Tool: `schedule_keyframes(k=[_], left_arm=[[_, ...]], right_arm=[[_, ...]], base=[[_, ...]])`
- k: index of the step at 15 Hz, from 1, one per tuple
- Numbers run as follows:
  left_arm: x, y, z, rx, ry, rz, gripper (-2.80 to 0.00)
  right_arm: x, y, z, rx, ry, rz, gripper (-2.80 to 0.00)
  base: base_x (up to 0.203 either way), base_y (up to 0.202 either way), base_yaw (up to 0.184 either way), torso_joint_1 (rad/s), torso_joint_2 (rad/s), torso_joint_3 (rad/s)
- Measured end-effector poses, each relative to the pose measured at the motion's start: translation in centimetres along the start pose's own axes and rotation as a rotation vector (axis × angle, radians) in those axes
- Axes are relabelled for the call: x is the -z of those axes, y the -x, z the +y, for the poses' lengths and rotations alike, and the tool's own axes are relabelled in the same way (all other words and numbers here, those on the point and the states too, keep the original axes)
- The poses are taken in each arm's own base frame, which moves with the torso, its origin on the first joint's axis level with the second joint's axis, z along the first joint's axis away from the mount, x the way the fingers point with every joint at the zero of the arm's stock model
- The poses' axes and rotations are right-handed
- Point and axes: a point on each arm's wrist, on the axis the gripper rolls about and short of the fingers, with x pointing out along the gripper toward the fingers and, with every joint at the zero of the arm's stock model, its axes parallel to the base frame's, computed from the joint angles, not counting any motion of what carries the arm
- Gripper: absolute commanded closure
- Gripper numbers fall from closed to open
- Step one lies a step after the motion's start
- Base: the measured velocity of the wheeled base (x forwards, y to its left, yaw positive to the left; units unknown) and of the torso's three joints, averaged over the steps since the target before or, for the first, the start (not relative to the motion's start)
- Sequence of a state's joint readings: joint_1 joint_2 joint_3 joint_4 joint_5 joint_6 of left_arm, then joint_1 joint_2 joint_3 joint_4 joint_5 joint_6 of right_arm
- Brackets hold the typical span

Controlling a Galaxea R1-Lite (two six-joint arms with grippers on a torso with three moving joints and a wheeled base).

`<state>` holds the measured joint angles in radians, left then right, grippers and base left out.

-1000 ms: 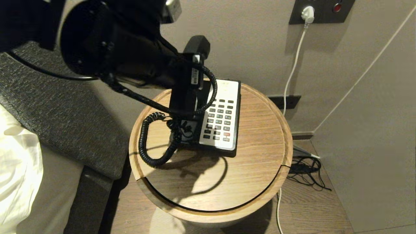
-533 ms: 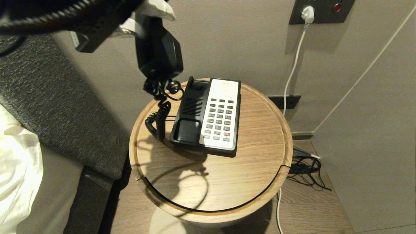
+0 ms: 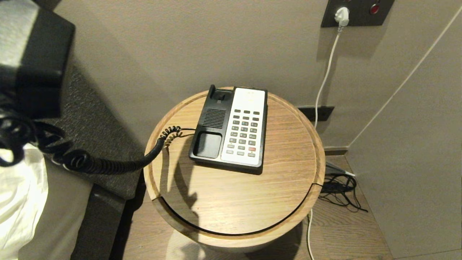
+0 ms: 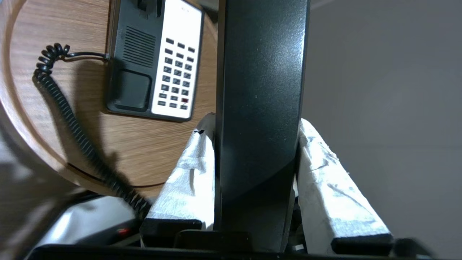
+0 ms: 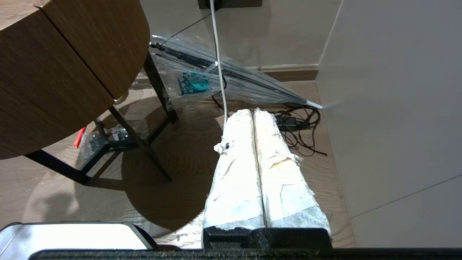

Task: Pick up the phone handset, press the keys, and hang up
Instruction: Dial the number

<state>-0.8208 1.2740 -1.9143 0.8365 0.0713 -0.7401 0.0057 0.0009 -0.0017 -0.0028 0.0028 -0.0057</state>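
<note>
My left gripper (image 4: 257, 122) is shut on the phone handset (image 4: 260, 90), whose glossy black body stands between the white-wrapped fingers (image 4: 187, 173). In the head view the handset (image 3: 39, 72) hangs at the far left, off the table. Its coiled cord (image 3: 108, 165) stretches from there to the phone base (image 3: 213, 119). The base sits on the round wooden table (image 3: 288, 180) with its cradle empty and its grey keys (image 3: 243, 131) uncovered. My right gripper (image 5: 252, 112) is shut and empty, parked low beside the table above the floor.
A grey upholstered panel (image 3: 94, 122) and white bedding (image 3: 18, 187) lie left of the table. A wall socket holds a white plug (image 3: 341, 14); cables (image 3: 339, 187) lie on the floor at the right. A folded clear umbrella (image 5: 234, 79) lies under the table.
My left arm has carried the handset up off the base and away to the left edge of the head view. The coiled cord has stretched out leftward. The cradle and keys are now uncovered.
</note>
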Motion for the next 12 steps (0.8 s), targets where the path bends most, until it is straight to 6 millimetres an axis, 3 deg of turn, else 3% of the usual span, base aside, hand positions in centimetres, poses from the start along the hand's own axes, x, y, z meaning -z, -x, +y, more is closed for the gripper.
schedule_keyframes(k=[5, 12], left_arm=[[-1.3, 2.0, -0.8, 0.119, 0.130, -0.128, 0.00], [-0.1, 5.5, -0.1, 0.344, 0.141, 0.066, 0.00]], right_arm=[[0.0, 0.0, 0.0, 0.000, 0.000, 0.000, 0.00], [0.0, 0.0, 0.0, 0.000, 0.000, 0.000, 0.00]], base=[[0.000, 0.000, 0.000, 0.000, 0.00, 0.000], [0.000, 0.000, 0.000, 0.000, 0.00, 0.000]])
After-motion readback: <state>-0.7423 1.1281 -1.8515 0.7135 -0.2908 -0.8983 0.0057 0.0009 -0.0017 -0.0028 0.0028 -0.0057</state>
